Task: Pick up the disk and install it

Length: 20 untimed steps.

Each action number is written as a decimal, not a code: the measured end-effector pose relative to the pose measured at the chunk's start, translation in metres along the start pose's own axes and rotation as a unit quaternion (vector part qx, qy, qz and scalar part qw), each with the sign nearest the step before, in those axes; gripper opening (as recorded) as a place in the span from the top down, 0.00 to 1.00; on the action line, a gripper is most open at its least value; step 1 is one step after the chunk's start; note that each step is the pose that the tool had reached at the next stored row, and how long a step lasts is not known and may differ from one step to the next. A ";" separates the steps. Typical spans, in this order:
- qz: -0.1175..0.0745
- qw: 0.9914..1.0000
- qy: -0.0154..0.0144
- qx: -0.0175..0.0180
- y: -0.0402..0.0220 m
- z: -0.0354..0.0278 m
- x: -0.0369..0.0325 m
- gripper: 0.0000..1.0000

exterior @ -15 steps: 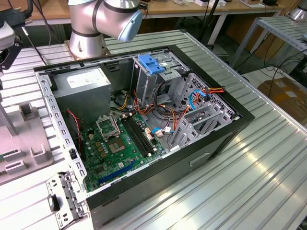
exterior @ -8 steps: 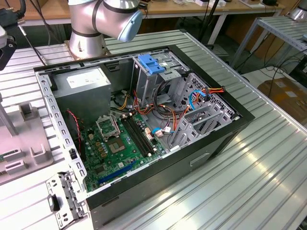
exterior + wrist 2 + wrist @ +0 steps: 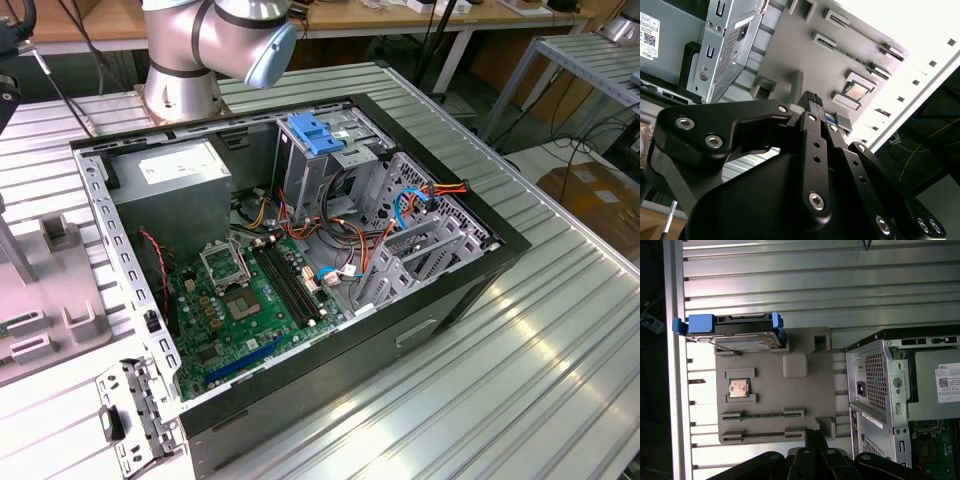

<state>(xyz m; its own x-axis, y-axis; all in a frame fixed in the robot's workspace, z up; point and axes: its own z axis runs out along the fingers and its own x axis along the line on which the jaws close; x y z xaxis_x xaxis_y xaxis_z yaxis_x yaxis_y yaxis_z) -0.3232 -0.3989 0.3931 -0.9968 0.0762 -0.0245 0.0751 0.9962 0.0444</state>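
Looking from closest to farthest, we first see the black gripper (image 3: 813, 436) in both wrist views. Its 2 fingers (image 3: 810, 107) are pressed together and hold nothing. The gripper hangs over the near edge of a flat grey tray (image 3: 805, 347), just by a small raised block (image 3: 826, 426) on that edge.

A bit farther along the tray we see 2 long thin slots (image 3: 762, 415). Past them, 1 small square chip (image 3: 738, 388) lies in its own pocket.

At the far end of the tray is the disk (image 3: 742, 341). It is silver, with blue rails (image 3: 701, 323) on its sides, and it looks to us like it stands on its long edge. The disk is well apart from the gripper, with the chip and the slots between them.

The tray lies on a ribbed metal surface (image 3: 790, 285). Right beside the tray is an open computer case (image 3: 420, 300). In the case we see a grey box (image 3: 170, 180) with a white sticker, a green board (image 3: 240, 310), and a metal cage (image 3: 385, 215) with loose wires by it. A blue latch (image 3: 315, 135) sits at the back of the case.

Farthest away in the exterior view, the robot arm (image 3: 200, 40) stands behind the case.
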 end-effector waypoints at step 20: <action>0.000 1.000 0.000 0.000 -0.0018 -0.0004 0.0234 0.89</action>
<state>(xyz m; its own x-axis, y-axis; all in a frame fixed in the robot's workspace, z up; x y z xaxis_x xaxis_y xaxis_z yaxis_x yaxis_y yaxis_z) -0.3467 -0.3989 0.3929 -0.9968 0.0762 -0.0245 0.0751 0.9962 0.0444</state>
